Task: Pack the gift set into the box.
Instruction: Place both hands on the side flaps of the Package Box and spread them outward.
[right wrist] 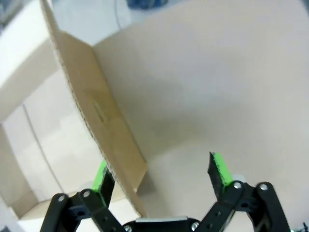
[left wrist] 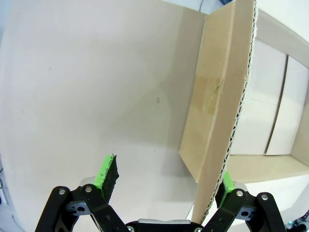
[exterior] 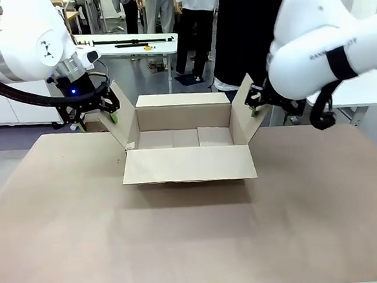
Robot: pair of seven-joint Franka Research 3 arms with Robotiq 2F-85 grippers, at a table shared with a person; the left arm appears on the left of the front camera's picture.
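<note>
Item: plain brown corrugated cardboard box [exterior: 184,118], rectangular, four flaps spread, on the beige table [exterior: 196,244], set between the two grippers.
Left gripper [left wrist: 166,181]: jaws released, straddling the raised left side flap [left wrist: 217,96], which stands close by one pad.
Right gripper [right wrist: 160,173]: jaws released likewise around the right side flap [right wrist: 96,111].
Progress: box opened, interior bare; gift set not yet packed, flaps not yet closed.
</note>
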